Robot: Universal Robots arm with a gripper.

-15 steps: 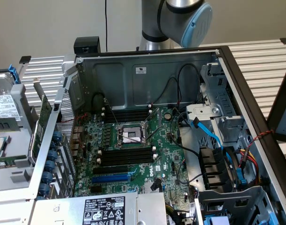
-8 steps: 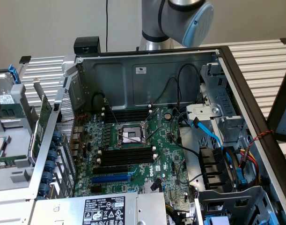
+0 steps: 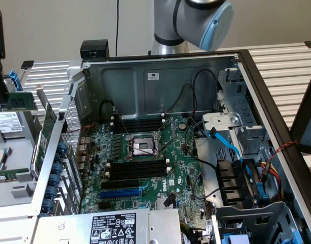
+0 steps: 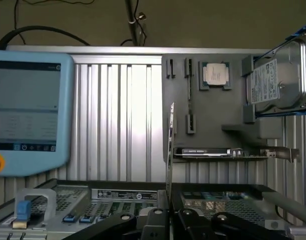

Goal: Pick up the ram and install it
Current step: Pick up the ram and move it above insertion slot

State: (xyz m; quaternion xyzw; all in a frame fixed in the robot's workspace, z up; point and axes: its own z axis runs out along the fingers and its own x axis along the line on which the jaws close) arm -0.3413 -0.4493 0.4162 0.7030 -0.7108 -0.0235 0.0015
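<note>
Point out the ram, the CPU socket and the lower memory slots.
ram [image 4: 171, 130]: wrist view, its thin edge.
CPU socket [image 3: 143, 146]: exterior view, socket centre.
lower memory slots [image 3: 137, 169]: exterior view, a middle slot.

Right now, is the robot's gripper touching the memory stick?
Touching: the wrist view shows the memory stick standing upright, its lower end pinched in the closed gripper.

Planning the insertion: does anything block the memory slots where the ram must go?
Nothing visible does. The black memory slots lie bare beside the CPU socket. The ram stands edge-on in the gripper.
</note>
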